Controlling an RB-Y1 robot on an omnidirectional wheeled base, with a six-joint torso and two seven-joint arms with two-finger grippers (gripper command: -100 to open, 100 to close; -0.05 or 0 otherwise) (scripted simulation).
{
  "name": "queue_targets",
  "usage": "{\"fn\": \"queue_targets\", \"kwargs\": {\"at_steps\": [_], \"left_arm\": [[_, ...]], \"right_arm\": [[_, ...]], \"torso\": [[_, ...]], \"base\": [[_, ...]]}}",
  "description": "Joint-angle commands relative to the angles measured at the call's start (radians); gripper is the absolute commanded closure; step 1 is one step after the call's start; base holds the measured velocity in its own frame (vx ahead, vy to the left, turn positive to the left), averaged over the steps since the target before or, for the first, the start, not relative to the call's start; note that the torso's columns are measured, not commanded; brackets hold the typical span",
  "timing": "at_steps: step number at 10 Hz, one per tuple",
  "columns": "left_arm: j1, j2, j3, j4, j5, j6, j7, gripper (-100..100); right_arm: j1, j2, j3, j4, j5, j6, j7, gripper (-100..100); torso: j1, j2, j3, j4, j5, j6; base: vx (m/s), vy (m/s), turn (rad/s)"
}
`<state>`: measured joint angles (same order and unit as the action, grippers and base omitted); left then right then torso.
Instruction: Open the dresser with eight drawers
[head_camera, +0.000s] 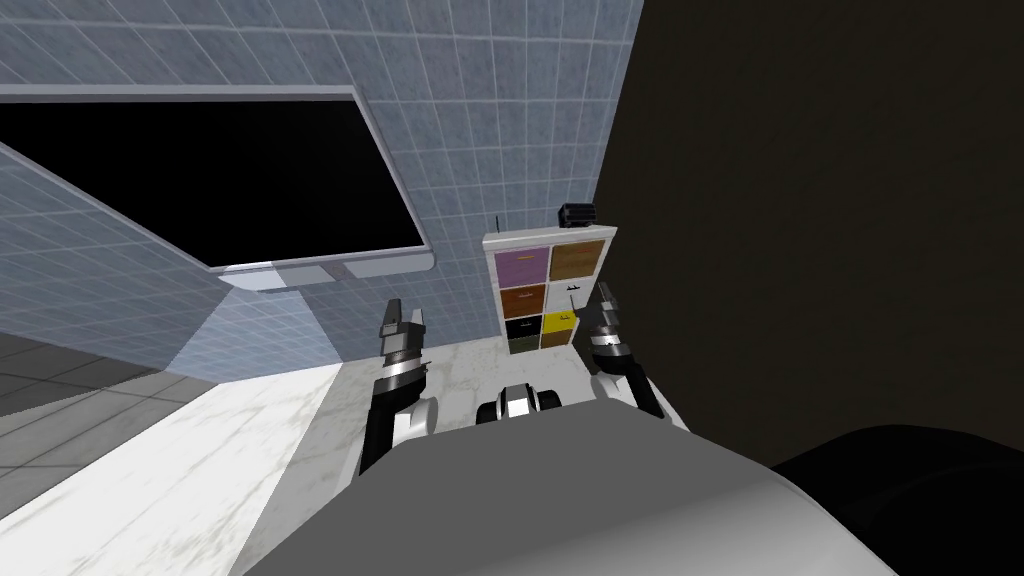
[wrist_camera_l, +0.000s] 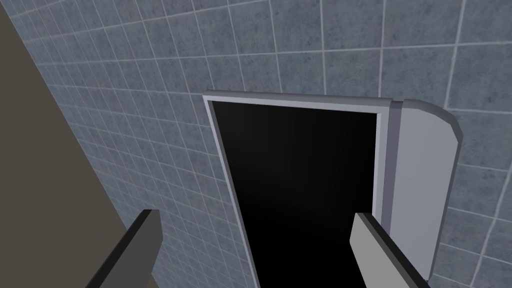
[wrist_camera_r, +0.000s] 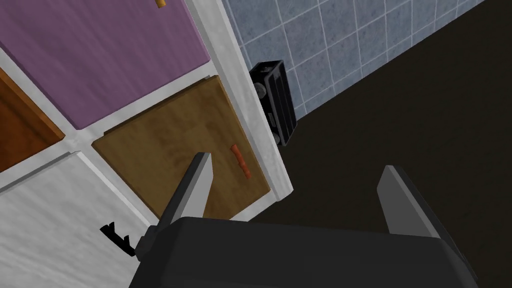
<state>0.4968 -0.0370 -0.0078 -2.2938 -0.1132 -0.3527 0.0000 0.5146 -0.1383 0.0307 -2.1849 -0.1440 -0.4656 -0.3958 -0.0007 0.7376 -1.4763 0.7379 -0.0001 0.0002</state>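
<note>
Against the blue-grey tiled wall (head_camera: 470, 150), tucked into the corner where it meets a dark wall (head_camera: 830, 220), the dresser (head_camera: 548, 290) stands upright on the pale marble floor (head_camera: 200, 450). Its long axis runs vertically. The white frame holds two columns of stacked drawers whose fronts face me, and a black box (wrist_camera_r: 274, 100) sits on its top.

Seen from the right wrist, the purple drawer (wrist_camera_r: 100, 55) and the brown drawer (wrist_camera_r: 175, 145) lie side by side in the top row. The white drawer (wrist_camera_r: 50, 235) below the brown one carries a black handle (wrist_camera_r: 116, 236).

My right arm reaches forward and up from the shoulder toward the right column. The right pincer (wrist_camera_r: 300, 195) is spread wide and holds nothing. One blade overlaps the brown drawer's lower outer corner, just beside its small orange handle (wrist_camera_r: 240, 161). The other blade lies past the dresser's side, over the dark wall. Whether a blade touches the front I cannot tell.

My left arm is raised forward too, well to the left of the dresser. The left pincer (head_camera: 405, 312) is also spread apart and empty.
</note>
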Motion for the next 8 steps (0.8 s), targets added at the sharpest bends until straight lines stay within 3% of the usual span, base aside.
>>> {"fn": "queue_targets", "kwargs": {"at_steps": [1,5,7,8], "left_arm": [[0.0,0.0,0.0,0.0,0.0,0.0,0.0,0],[0.0,0.0,0.0,0.0,0.0,0.0,0.0,0],[0.0,0.0,0.0,0.0,0.0,0.0,0.0,0],[0.0,0.0,0.0,0.0,0.0,0.0,0.0,0]], "right_arm": [[-0.004,-0.006,0.009,0.025,-0.024,-0.015,-0.075,-100],[-0.013,-0.014,0.026,0.077,-0.073,-0.051,-0.184,-100],[-0.013,-0.014,0.026,0.077,-0.073,-0.051,-0.228,-100],[-0.017,-0.017,0.035,0.104,-0.1,-0.07,-0.264,-100]], "torso": [[0.001,0.0,0.0,0.0,0.0,0.0],[0.0,0.0,0.0,0.0,0.0,0.0],[0.001,0.001,0.0,0.0,0.0,0.0],[0.0,0.0,0.0,0.0,0.0,0.0]], "base": [[-0.017,0.025,0.057],[-0.016,0.028,0.063],[-0.012,0.018,0.024],[-0.011,0.026,0.097]]}}
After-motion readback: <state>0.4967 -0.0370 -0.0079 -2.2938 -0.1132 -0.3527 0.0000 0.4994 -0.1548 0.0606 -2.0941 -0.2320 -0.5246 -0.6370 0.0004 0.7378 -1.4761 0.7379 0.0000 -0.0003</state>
